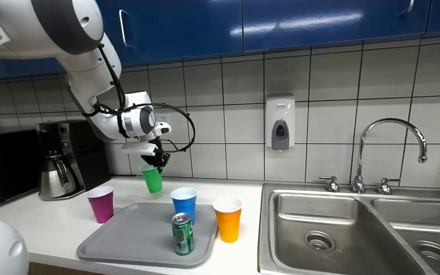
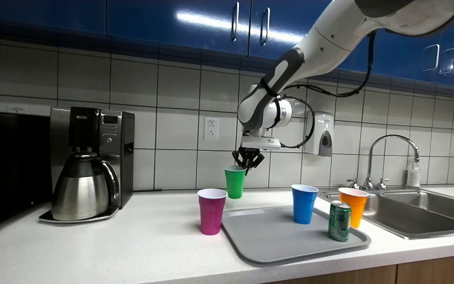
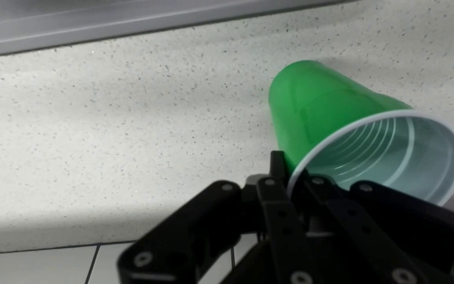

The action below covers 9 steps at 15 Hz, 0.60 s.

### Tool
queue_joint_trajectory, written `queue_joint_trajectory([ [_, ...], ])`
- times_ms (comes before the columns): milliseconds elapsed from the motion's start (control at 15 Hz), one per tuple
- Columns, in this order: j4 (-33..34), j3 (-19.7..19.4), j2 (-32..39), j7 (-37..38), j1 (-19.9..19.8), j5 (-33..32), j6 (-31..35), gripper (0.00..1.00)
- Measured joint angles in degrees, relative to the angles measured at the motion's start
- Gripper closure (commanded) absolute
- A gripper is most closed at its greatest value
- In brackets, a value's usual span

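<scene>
My gripper [image 3: 291,170] is shut on the wall of a green plastic cup [image 3: 321,102], with the white rim pinched between its fingers. One finger [image 3: 277,162] lies along the outside; the other goes inside, its tip hidden by the rim. The cup leans slightly, mouth up, and its inside looks empty. Both exterior views show the green cup [image 1: 152,180] below the gripper [image 1: 160,168], near the tiled back wall. Whether its base touches the counter I cannot tell. In an exterior view the gripper [image 2: 246,171] stands at the right side of the green cup [image 2: 235,183].
A grey tray [image 2: 266,244] holds a blue cup [image 2: 304,205] and a green can [image 2: 339,221]. A magenta cup [image 2: 211,213] and an orange cup [image 1: 228,221] flank it. A coffee maker [image 2: 108,118], a sink [image 1: 319,214] and blue overhead cabinets [image 1: 181,26] are around.
</scene>
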Motion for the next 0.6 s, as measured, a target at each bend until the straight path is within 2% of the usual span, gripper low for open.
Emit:
queue_joint_trajectory([
  [600, -7.8, 1.6, -5.5, -5.0, -1.3, 1.9, 0.0, 0.99],
])
